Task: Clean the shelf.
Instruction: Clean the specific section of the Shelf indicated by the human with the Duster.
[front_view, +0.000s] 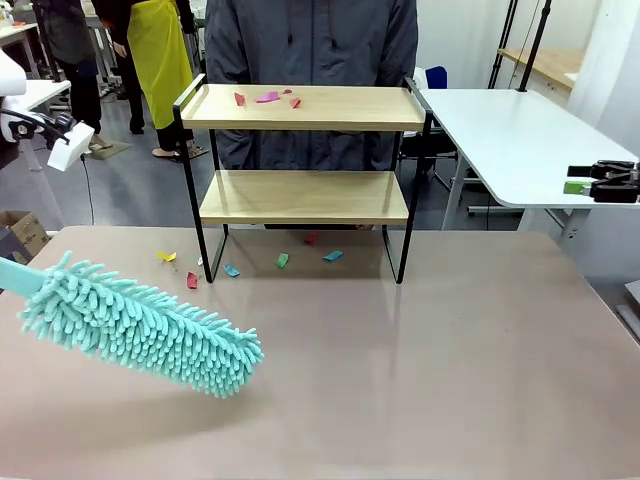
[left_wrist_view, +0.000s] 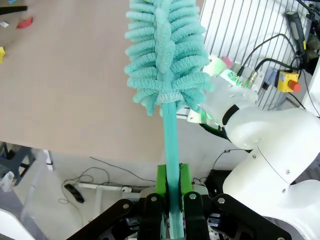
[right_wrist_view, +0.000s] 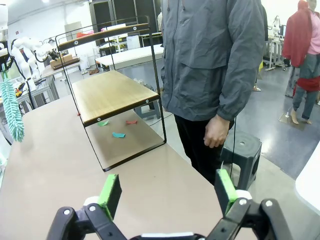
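Front view: the shelf (front_view: 340, 110) stands at the middle of the desk's (front_view: 450, 350) far edge, directly in front of a person (front_view: 310, 40) in a grey jacket. Pink and red paper scraps (front_view: 268, 97) lie on its top board, towards the left. More coloured scraps (front_view: 282, 261), among them yellow, red, blue and green ones, lie scattered on the desk beneath the shelf and just in front of it, mostly on the left half.

A teal fluffy duster (front_view: 140, 325) hangs over the near left corner of the desk. It is tilted, its tip lower and pointing toward the desk's middle, with a shadow beneath it, and its handle runs off past the left edge. In the left wrist view the left fingers (left_wrist_view: 165, 180) are clamped tight on that handle, green pads pressed against both sides of it.

The right fingers (front_view: 578, 186) hover beyond the desk's right edge, raised above its surface. In the right wrist view they are spread wide with nothing between them, facing the shelf's side rail. The person's hand (right_wrist_view: 216, 132) hangs behind the desk's far edge.
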